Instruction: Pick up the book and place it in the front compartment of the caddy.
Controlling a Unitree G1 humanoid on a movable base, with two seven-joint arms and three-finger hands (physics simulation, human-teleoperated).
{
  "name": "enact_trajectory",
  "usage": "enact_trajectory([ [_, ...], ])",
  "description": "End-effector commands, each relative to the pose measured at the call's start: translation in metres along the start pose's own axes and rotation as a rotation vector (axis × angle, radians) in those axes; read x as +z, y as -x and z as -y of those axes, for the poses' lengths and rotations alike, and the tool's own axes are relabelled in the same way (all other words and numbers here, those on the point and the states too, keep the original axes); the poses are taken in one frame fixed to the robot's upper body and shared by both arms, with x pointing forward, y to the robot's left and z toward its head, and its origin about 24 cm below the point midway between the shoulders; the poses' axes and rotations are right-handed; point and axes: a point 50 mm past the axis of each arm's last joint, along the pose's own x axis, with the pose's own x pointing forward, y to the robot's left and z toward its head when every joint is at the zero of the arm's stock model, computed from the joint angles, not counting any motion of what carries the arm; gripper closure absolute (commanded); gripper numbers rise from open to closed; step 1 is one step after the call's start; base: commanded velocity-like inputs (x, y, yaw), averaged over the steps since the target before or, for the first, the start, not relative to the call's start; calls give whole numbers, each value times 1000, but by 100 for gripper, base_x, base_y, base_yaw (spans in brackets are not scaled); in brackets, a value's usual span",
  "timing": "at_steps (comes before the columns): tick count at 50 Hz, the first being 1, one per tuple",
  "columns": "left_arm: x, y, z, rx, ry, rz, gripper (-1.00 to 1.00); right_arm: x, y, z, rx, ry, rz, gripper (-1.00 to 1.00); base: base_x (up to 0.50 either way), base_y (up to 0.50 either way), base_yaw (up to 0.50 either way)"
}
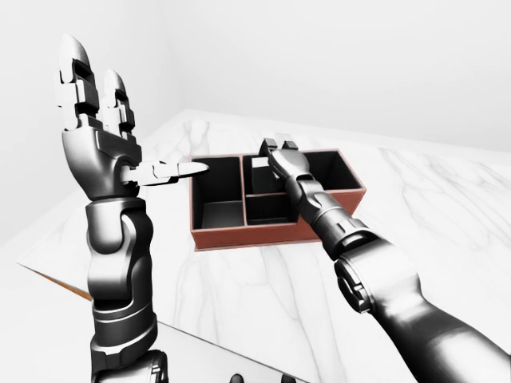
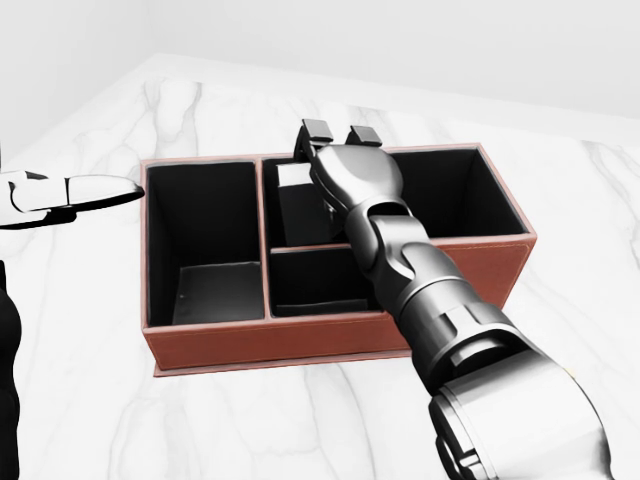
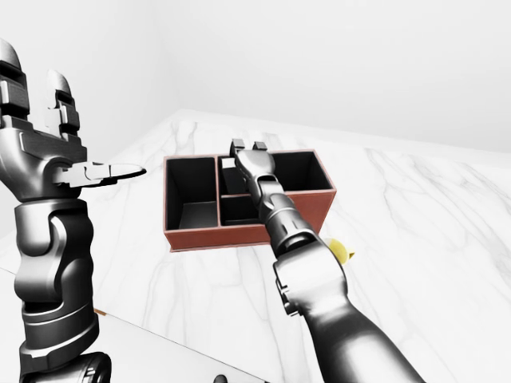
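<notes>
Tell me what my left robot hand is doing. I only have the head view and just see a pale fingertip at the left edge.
Observer: The left robot hand is raised upright to the left of the caddy, with its fingers open and pointing up. It holds nothing.
Operator: Anything on the table I'm missing?
Observer: Yes. In the right-eye view a small yellow object peeks out from behind the right forearm, on the table to the right of the caddy.
Operator: How does the caddy sit relative to the table edge near me?
Observer: In the left-eye view the edge runs across the bottom left, and there is bare marble between it and the caddy.
</notes>
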Motion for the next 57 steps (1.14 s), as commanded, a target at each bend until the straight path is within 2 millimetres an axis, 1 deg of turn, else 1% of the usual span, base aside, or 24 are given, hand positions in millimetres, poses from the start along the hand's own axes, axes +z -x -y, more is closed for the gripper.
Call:
enact_trajectory([
  [1, 0, 0, 0, -2, 0, -1, -100, 6, -2, 8, -57, -7, 18, 100, 0, 0, 0],
  [12, 1, 1, 1, -3, 0, 2, -100, 7, -1, 5, -50, -12, 17, 100, 0, 0, 0],
  [13, 0, 1, 1, -3, -1, 1, -100, 6, -1, 3, -38, -13, 16, -42, 0, 0, 0],
  [14, 0, 1, 1, -4, -2, -2, -100, 6, -1, 2, -36, -16, 14, -100, 0, 0, 0],
  [27, -5, 1, 0, -3, -5, -19, -100, 5, -1, 3, -33, -22, 12, -100, 0, 0, 0],
  [46, -1, 1, 0, -2, 0, -5, -100, 5, -1, 4, -36, -9, 15, -100, 0, 0, 0],
  [50, -1, 1, 0, 0, 0, -6, -100, 9, -4, 14, -57, -14, 23, -100, 0, 0, 0],
  [53, -3, 0, -1, 0, -3, -13, -100, 12, -8, 28, -85, -24, 31, -100, 0, 0, 0],
  [54, -3, 0, -1, 0, -3, -13, -100, 12, -8, 28, -86, -24, 31, -100, 0, 0, 0],
  [55, -1, 0, -1, 0, -1, -3, -100, 14, -10, 39, -101, -32, 36, -100, 0, 0, 0],
  [56, 0, 0, -1, 0, -1, -2, -100, 15, -10, 39, -103, -32, 37, -100, 0, 0, 0],
  [57, 1, 0, -1, 1, 0, 4, -100, 16, -13, 50, -124, -39, 41, -100, 0, 0, 0],
])
